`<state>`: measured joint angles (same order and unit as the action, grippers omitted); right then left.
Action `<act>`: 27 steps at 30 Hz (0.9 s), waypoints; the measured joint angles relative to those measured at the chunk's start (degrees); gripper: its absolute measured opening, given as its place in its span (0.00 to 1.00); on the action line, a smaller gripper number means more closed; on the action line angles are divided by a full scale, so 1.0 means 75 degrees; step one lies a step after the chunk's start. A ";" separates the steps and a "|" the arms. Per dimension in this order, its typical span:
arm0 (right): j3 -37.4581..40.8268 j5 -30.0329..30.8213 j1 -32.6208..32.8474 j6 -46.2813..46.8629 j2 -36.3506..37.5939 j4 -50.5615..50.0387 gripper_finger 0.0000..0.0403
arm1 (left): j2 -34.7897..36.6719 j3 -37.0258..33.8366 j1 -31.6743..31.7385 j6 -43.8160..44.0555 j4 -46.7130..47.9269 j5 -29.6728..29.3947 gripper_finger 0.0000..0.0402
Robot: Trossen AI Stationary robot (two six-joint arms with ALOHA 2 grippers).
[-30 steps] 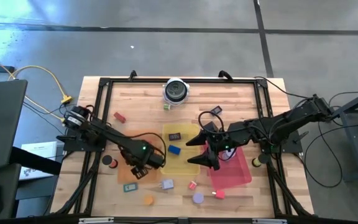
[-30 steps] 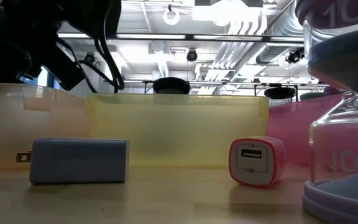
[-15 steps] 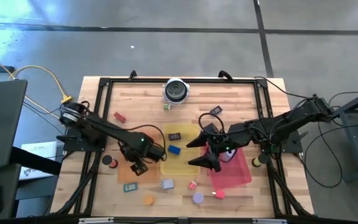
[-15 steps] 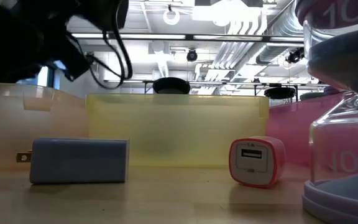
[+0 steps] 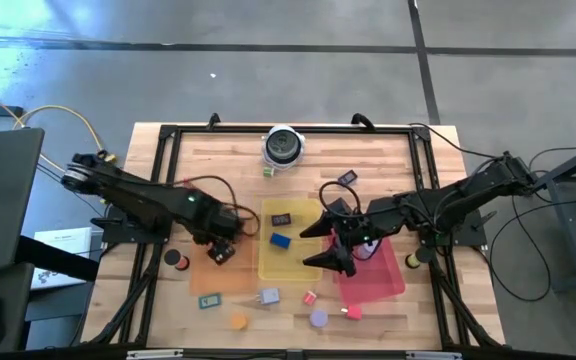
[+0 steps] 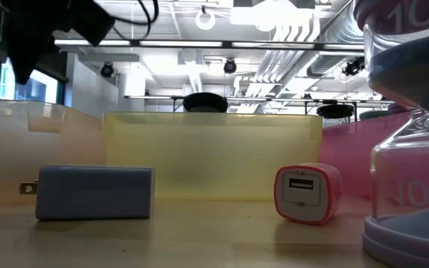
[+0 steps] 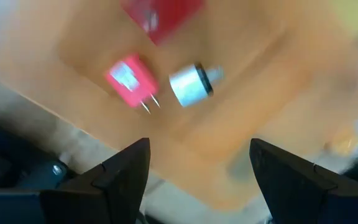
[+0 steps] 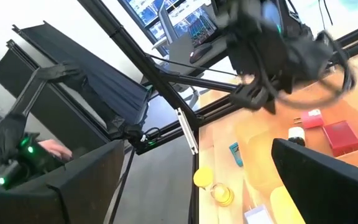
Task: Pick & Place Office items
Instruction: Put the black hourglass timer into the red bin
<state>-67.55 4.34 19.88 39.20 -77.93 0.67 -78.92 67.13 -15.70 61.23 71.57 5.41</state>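
Part open and empty, left gripper (image 5: 221, 250) fingers (image 7: 114, 177) over the orange tray (image 5: 200, 275), pink plug (image 7: 129, 78) and silver cylinder (image 7: 191, 87) lying loose inside it. Right gripper (image 5: 330, 242) gaping wide, gripping nothing, hovering at the yellow tray (image 5: 290, 268) and red tray (image 5: 380, 275) seam — blue block (image 5: 280, 240) near. Neither risking a fingertip clipping a tray wall nor shoving scattered pieces aside.

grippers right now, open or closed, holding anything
Left tool: open, empty, over the orange tray.
Right tool: open, empty, over the yellow tray.
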 joint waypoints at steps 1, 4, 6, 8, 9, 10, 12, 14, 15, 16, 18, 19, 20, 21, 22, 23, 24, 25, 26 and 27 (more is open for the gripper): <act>0.0000 0.0000 0.0000 0.0000 0.0000 0.0000 0.99 | 0.0177 0.0000 -0.0003 0.0154 0.0006 -0.0273 0.66; -0.0002 -0.0013 -0.0040 -0.0003 0.0000 -0.0002 0.99 | 0.0696 0.0000 -0.0112 0.0474 0.0019 -0.1088 0.66; 0.0000 -0.0020 -0.0077 -0.0003 0.0000 -0.0009 0.99 | 0.1006 0.0003 -0.0180 0.0589 0.0112 -0.1476 0.66; 0.0000 -0.0029 -0.0142 -0.0035 0.0000 -0.0012 0.99 | 0.1247 0.0003 -0.0239 0.0705 0.0294 -0.1743 0.66; -0.0003 -0.0032 -0.0172 -0.0041 0.0000 -0.0014 0.99 | 0.1352 0.0003 -0.0251 0.0757 0.0433 -0.1824 0.66; 0.0000 -0.0051 -0.0202 -0.0046 0.0000 -0.0019 0.99 | 0.1439 0.0003 -0.0253 0.0826 0.0585 -0.1880 0.66; -0.0002 -0.0052 -0.0251 -0.0047 0.0000 -0.0022 0.99 | 0.1567 0.0003 -0.0234 0.0925 0.0895 -0.1955 0.66; 0.0000 -0.0052 -0.0274 -0.0035 0.0000 -0.0040 0.99 | 0.1643 0.0003 -0.0213 0.1002 0.1181 -0.1967 0.66; 0.0000 -0.0052 -0.0274 -0.0026 0.0000 -0.0056 0.99 | 0.1672 0.0003 -0.0213 0.1037 0.1340 -0.1968 0.66; 0.0000 -0.0052 -0.0274 -0.0023 0.0000 -0.0061 0.99 | 0.1693 0.0003 -0.0213 0.1105 0.1469 -0.1967 0.66; -0.0001 -0.0050 -0.0274 -0.0015 0.0000 -0.0068 0.99 | 0.1719 0.0003 -0.0213 0.1369 0.1670 -0.1941 0.66; 0.0000 -0.0048 -0.0274 -0.0013 0.0000 -0.0082 0.99 | 0.1720 0.0003 -0.0213 0.1483 0.1754 -0.1903 0.66; -0.0001 -0.0047 -0.0274 -0.0012 0.0000 -0.0099 0.98 | 0.1720 0.0003 -0.0213 0.1576 0.1810 -0.1847 0.66; -0.0002 -0.0046 -0.0274 -0.0011 0.0000 -0.0109 0.98 | 0.1720 0.0003 -0.0213 0.1669 0.1860 -0.1801 0.66; 0.0000 -0.0043 -0.0274 -0.0009 0.0000 -0.0111 0.98 | 0.1721 0.0003 -0.0213 0.1749 0.1911 -0.1745 0.66; 0.0000 -0.0026 -0.0274 -0.0009 0.0000 -0.0114 0.98 | 0.1727 0.0003 -0.0215 0.1784 0.1927 -0.1649 0.66; 0.0000 -0.0023 -0.0274 -0.0009 0.0000 -0.0117 0.98 | 0.1728 0.0003 -0.0230 0.1776 0.1902 -0.1535 0.66; 0.0000 -0.0020 -0.0274 -0.0009 0.0000 -0.0119 0.98 | 0.1728 0.0003 -0.0264 0.1706 0.1891 -0.1390 0.66; 0.0000 -0.0020 -0.0294 -0.0009 0.0000 -0.0137 0.98 | 0.1728 0.0003 -0.0320 0.1619 0.1891 -0.1226 0.66; -0.0001 -0.0023 -0.0324 -0.0008 0.0000 -0.0170 0.98 | 0.1728 0.0003 -0.0393 0.1549 0.1889 -0.1051 0.66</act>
<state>-67.56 4.16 17.45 39.14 -77.93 -0.61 -65.95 67.16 -18.65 72.85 85.74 -2.47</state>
